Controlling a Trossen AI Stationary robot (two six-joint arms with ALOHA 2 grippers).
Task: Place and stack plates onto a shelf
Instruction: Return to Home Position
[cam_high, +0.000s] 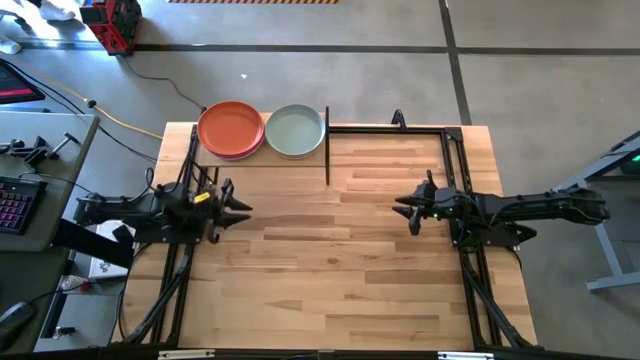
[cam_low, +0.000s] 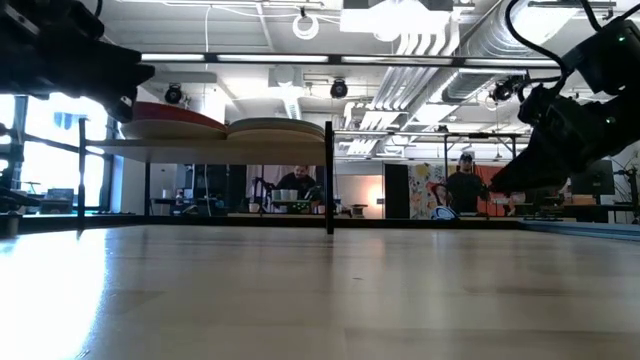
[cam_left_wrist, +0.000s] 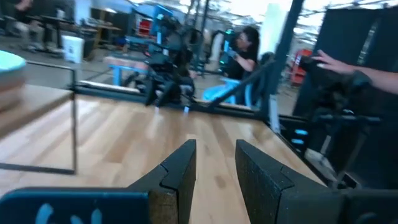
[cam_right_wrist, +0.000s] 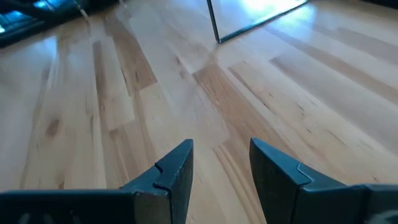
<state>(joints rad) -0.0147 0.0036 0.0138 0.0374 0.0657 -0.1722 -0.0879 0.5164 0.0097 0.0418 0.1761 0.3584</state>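
Two piles of plates sit on the shelf (cam_high: 262, 150) at the table's far left edge. The left pile has an orange plate (cam_high: 231, 129) on top, the right pile a pale green plate (cam_high: 296, 130). In the low view the orange-topped pile (cam_low: 172, 121) and the pale pile (cam_low: 276, 128) rest on the raised shelf board (cam_low: 220, 143). My left gripper (cam_high: 243, 209) (cam_left_wrist: 216, 163) hovers open above the table, nearer than the shelf. My right gripper (cam_high: 403, 208) (cam_right_wrist: 222, 163) hovers open over the table's right half, facing the left one. Neither holds anything.
The shelf's thin black leg (cam_high: 327, 152) (cam_right_wrist: 213, 22) stands on the tabletop. Black frame rails (cam_high: 455, 160) run along the table's left and right sides. People (cam_low: 297, 183) are in the room beyond, and a person's hand (cam_left_wrist: 336, 62) shows past the right side. Bare wood (cam_high: 330, 250) lies between the grippers.
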